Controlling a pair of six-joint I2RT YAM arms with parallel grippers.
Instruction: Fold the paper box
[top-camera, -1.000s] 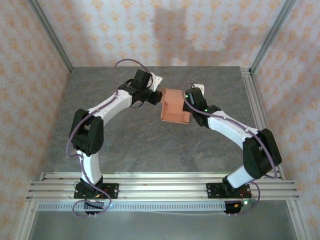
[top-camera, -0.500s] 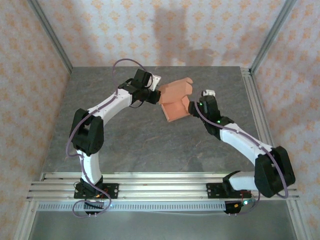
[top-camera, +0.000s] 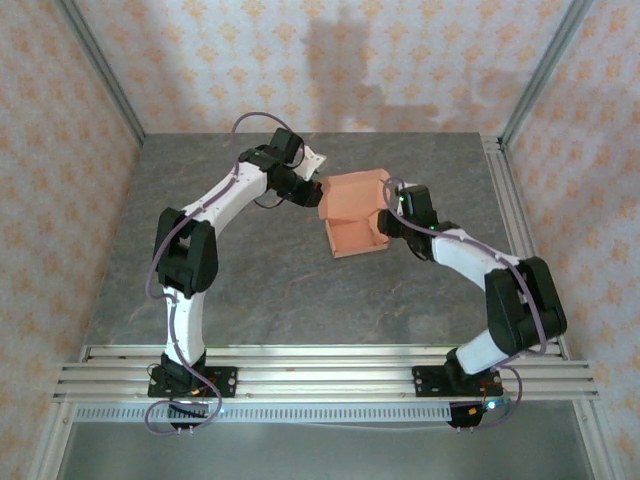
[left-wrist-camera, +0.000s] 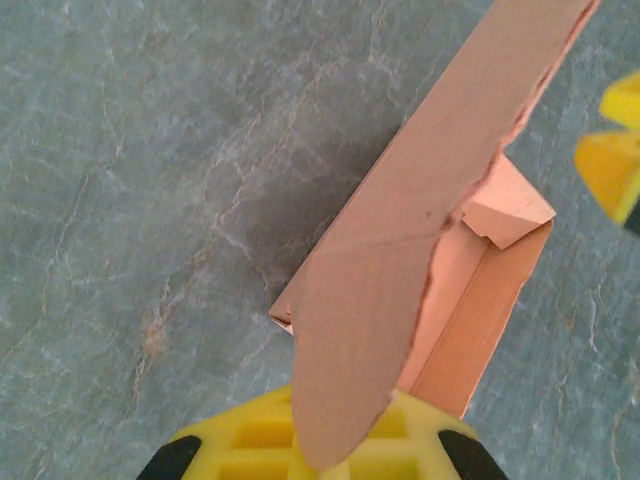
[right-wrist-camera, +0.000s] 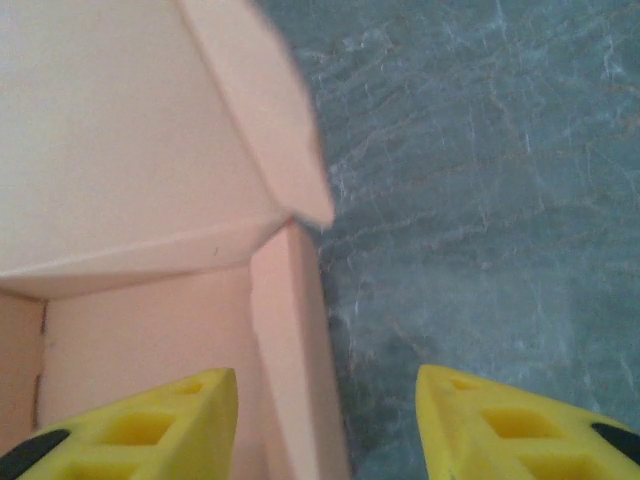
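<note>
The paper box (top-camera: 352, 225) is a salmon-orange card tray with its opening upward and a lid flap raised at the back, resting on the grey table (top-camera: 250, 290). My left gripper (top-camera: 312, 192) is shut on the box's left flap; in the left wrist view the flap (left-wrist-camera: 400, 250) runs up out of the closed yellow fingers (left-wrist-camera: 250, 445). My right gripper (top-camera: 388, 222) is open at the box's right side. In the right wrist view its jaws (right-wrist-camera: 325, 400) straddle the box's side wall (right-wrist-camera: 300, 380), one finger inside the tray and one outside. Its yellow fingers (left-wrist-camera: 610, 160) also show beyond the box.
An aluminium rail frame (top-camera: 320, 370) runs along the near edge and a rail (top-camera: 505, 200) along the right side. Patterned walls close in the back and both sides. Bare grey tabletop lies in front of the box.
The right arm pulled away from the box and has come back to its right wall. The box has turned, its lid flap still raised at the back.
</note>
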